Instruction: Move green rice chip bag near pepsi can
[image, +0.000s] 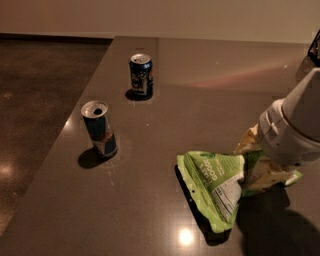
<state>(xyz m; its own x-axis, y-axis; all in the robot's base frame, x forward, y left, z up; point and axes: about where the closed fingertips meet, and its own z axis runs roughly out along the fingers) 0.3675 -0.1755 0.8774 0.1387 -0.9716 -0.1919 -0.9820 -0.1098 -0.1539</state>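
Observation:
The green rice chip bag (212, 180) is at the front right of the table, its left end low and its right end gathered up. My gripper (256, 162) comes in from the right, and its cream fingers (248, 141) are shut on the bag's right end. The pepsi can (141, 75), short and dark blue with a round logo, stands upright at the back left, well apart from the bag.
A slimmer blue-and-silver can (100, 129) stands upright near the table's left edge (65, 130), between the pepsi can and the bag. Dark floor lies beyond that edge. The brown tabletop (210, 100) stretches between the cans and the bag.

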